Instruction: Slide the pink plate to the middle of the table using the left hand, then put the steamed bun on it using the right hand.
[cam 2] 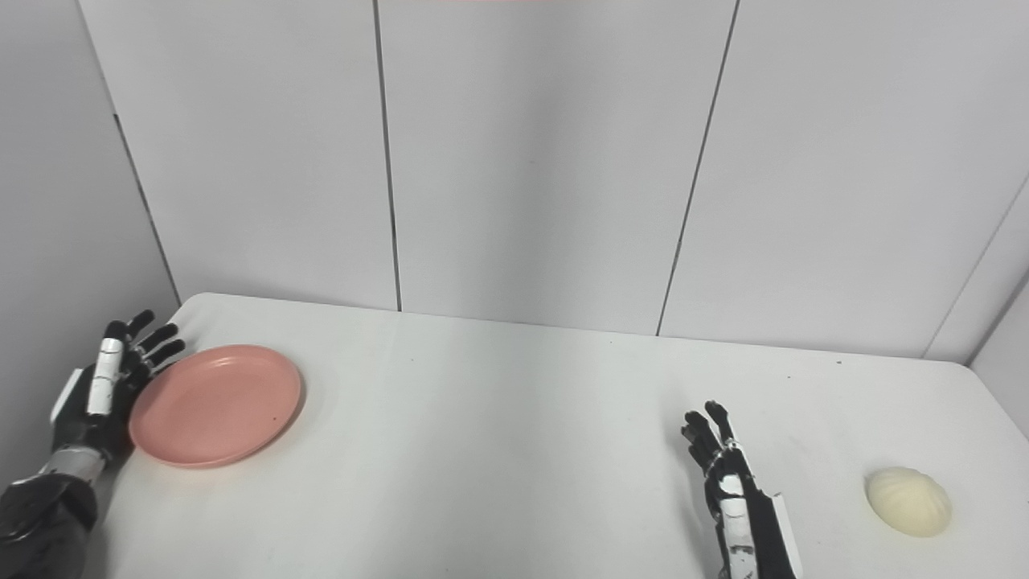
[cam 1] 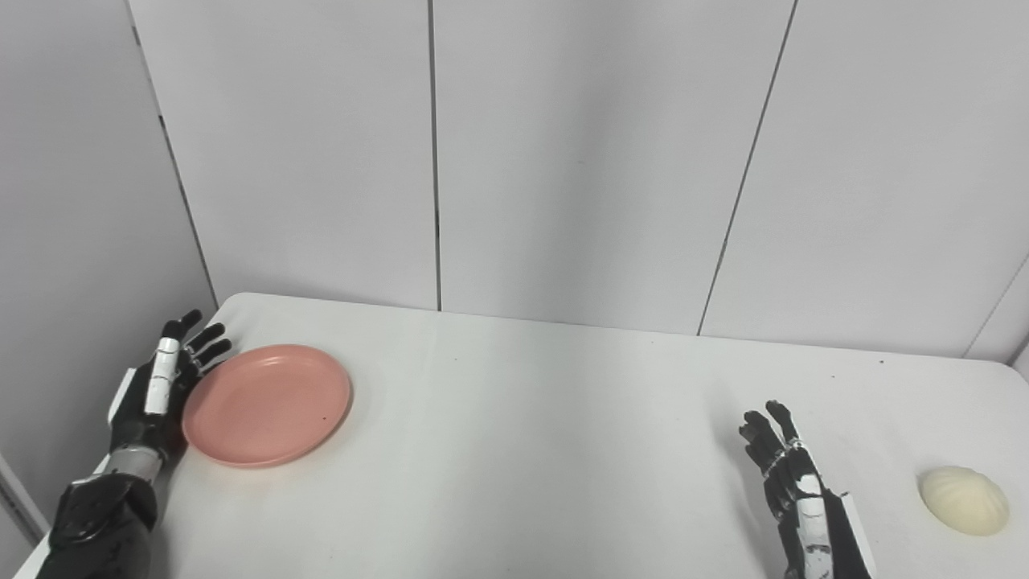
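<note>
A pink plate [cam 1: 268, 404] lies flat on the white table [cam 1: 530, 418] near its left edge. My left hand [cam 1: 161, 386] stands open on edge against the plate's left rim, fingers stretched toward the wall; whether it touches the rim I cannot tell. A pale cream steamed bun [cam 1: 964, 498] rests on the table at the far right, near the front. My right hand [cam 1: 792, 482] is open, fingers pointing away from me, a hand's width left of the bun and apart from it.
Grey wall panels [cam 1: 563, 161] close off the table's back edge. The table's left edge [cam 1: 120, 450] runs just under my left forearm. White tabletop stretches between the plate and my right hand.
</note>
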Controlling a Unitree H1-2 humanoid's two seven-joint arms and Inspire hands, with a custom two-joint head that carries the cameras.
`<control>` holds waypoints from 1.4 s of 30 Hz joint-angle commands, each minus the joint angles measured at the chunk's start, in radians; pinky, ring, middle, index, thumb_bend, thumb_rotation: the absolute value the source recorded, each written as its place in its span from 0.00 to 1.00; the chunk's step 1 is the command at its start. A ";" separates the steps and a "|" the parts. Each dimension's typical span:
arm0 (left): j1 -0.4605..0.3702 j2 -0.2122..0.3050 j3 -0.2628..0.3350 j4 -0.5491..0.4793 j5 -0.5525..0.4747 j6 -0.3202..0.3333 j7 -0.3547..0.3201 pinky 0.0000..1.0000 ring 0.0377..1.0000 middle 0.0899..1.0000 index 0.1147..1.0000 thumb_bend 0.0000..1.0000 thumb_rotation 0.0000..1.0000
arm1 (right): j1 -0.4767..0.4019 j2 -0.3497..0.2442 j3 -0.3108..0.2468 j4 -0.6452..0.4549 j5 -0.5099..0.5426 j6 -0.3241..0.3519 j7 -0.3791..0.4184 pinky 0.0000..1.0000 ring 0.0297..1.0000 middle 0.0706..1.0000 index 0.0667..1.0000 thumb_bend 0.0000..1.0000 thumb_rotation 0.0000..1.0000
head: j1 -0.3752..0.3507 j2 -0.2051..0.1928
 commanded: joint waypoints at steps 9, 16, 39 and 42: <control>0.031 -0.029 -0.020 -0.171 -0.028 0.067 -0.044 0.79 0.85 0.85 0.90 0.87 0.87 | 0.058 0.012 0.013 0.035 0.001 0.010 0.005 0.96 0.91 0.90 0.95 0.71 1.00 | -0.005 0.002; 0.031 -0.067 -0.031 -0.268 -0.014 0.119 -0.002 0.79 0.84 0.83 0.89 0.86 0.87 | 0.060 0.016 0.017 0.025 0.003 0.022 0.004 0.96 0.90 0.89 0.95 0.72 1.00 | -0.015 0.008; 0.032 -0.234 -0.133 -0.416 0.081 0.283 0.172 0.77 0.82 0.79 0.87 0.81 0.92 | 0.068 0.028 0.033 -0.012 -0.014 0.055 -0.008 0.94 0.89 0.88 0.94 0.74 1.00 | -0.040 0.025; 0.045 -0.254 -0.145 -0.450 0.086 0.309 0.180 0.76 0.81 0.79 0.86 0.80 0.92 | 0.068 0.032 0.034 -0.017 -0.017 0.056 -0.010 0.94 0.89 0.88 0.94 0.74 1.00 | -0.046 0.028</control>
